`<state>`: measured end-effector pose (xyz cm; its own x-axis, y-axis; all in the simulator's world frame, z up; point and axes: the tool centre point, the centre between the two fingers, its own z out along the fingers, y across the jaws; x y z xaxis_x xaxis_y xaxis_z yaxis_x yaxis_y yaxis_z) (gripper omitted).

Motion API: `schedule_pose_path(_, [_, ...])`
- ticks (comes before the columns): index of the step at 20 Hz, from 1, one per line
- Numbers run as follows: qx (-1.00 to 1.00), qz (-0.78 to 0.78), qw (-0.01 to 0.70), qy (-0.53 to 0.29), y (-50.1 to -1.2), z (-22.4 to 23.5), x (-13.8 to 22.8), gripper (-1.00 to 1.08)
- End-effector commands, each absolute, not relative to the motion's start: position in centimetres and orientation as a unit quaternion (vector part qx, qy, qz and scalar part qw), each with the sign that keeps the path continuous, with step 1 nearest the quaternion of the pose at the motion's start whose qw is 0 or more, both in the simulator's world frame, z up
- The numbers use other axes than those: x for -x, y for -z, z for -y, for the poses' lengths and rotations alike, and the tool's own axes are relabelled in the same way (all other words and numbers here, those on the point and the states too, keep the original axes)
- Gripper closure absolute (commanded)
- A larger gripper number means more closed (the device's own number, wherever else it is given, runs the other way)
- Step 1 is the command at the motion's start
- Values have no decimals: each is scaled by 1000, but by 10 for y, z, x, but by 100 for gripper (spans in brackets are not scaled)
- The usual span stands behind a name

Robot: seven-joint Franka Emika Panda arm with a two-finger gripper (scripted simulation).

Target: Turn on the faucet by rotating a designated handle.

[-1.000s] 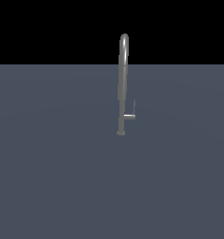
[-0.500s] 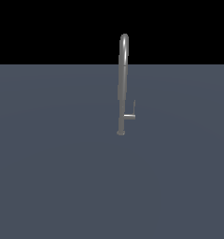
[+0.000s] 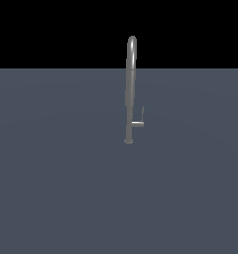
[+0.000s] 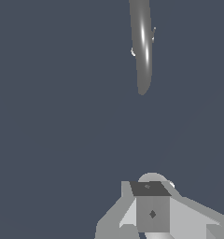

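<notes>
In the exterior view the faucet (image 3: pixel 130 89) stands upright at centre frame on the grey floor (image 3: pixel 56 188), its handle (image 3: pixel 139 120) jutting toward the exterior view's right; no arm shows. In the wrist view the gripper (image 4: pixel 151 212) sits apart from the faucet (image 4: pixel 142 46); whether it is spread or closed cannot be told.

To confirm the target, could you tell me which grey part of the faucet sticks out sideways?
The handle: a short stub with a thin upright blade, on the exterior view's right of the tall faucet pipe.
</notes>
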<state>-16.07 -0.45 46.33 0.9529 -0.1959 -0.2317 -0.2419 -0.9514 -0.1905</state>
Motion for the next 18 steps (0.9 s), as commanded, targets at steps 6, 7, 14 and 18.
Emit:
schedule_pose_path(6, [960, -167, 163, -155, -448, 13, 117, 108])
schedule_pose_path(7, [956, -174, 170, -161, -445, 14, 111, 108])
schedule_pose_path(14, [926, -225, 221, -207, -424, 25, 72, 108])
schedule_pose_path(18, [904, -255, 251, -234, -410, 32, 51, 108])
